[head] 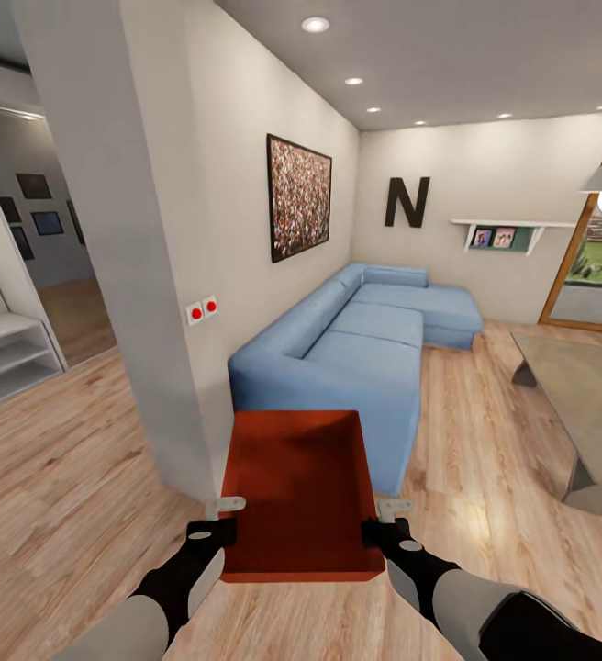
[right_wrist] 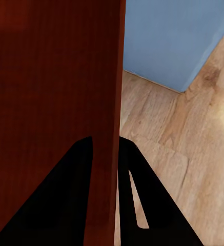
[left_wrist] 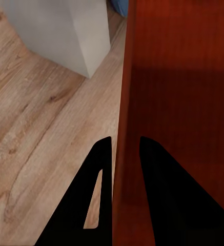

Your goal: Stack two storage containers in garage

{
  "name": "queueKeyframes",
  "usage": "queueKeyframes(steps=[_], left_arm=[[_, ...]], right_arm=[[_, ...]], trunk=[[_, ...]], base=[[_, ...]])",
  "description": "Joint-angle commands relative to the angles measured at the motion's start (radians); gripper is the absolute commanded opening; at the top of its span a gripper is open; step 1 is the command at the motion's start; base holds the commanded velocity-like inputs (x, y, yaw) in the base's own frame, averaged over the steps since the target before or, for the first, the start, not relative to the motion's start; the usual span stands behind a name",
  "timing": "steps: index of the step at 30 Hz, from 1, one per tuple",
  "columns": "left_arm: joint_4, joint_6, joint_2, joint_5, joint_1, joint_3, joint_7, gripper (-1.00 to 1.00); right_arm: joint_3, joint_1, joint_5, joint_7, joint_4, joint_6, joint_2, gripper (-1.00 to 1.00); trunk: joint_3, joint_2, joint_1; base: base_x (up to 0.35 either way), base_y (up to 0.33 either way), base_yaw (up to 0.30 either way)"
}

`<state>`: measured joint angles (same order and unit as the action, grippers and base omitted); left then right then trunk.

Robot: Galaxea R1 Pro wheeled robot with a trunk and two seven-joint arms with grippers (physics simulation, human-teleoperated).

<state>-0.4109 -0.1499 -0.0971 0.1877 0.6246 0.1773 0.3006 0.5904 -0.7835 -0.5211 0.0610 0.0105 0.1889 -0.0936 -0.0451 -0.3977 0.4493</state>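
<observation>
One orange-red storage container [head: 299, 496] hangs in front of me above the wood-plank floor of the living room, open side up and empty. My left gripper [head: 217, 520] is shut on its left wall, and my right gripper [head: 384, 521] is shut on its right wall. In the left wrist view the thin red wall [left_wrist: 123, 128] runs between the two black fingers [left_wrist: 99, 169]. The right wrist view shows the opposite wall [right_wrist: 112, 102] pinched the same way between its fingers [right_wrist: 129, 169].
A blue sectional sofa [head: 365, 340] stands just beyond the container. A pale wall corner [head: 168, 395] juts out close on the left, with a doorway and white shelves [head: 3, 353] further left. A grey low table [head: 576, 395] sits to the right. Open plank floor [head: 62, 496] lies at the front left.
</observation>
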Motion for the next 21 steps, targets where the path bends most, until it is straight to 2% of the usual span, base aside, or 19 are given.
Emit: queueKeyframes(steps=[1, 21], left_arm=[[-0.005, 0.041, 0.001, -0.02, 0.001, -0.038, 0.018, -1.0], [-0.005, 0.041, 0.0, -0.02, 0.001, -0.038, 0.018, -1.0]], right_arm=[[-0.012, 0.0, -0.009, 0.002, 0.017, 0.003, 0.0, -1.0], [-0.012, 0.0, -0.008, 0.002, 0.017, 0.003, 0.0, -1.0]], trunk=[[-0.001, -0.002, 0.001], [0.03, -0.002, 0.001]], base=[[0.0, 0.0, 0.0], [0.0, 0.0, 0.0]])
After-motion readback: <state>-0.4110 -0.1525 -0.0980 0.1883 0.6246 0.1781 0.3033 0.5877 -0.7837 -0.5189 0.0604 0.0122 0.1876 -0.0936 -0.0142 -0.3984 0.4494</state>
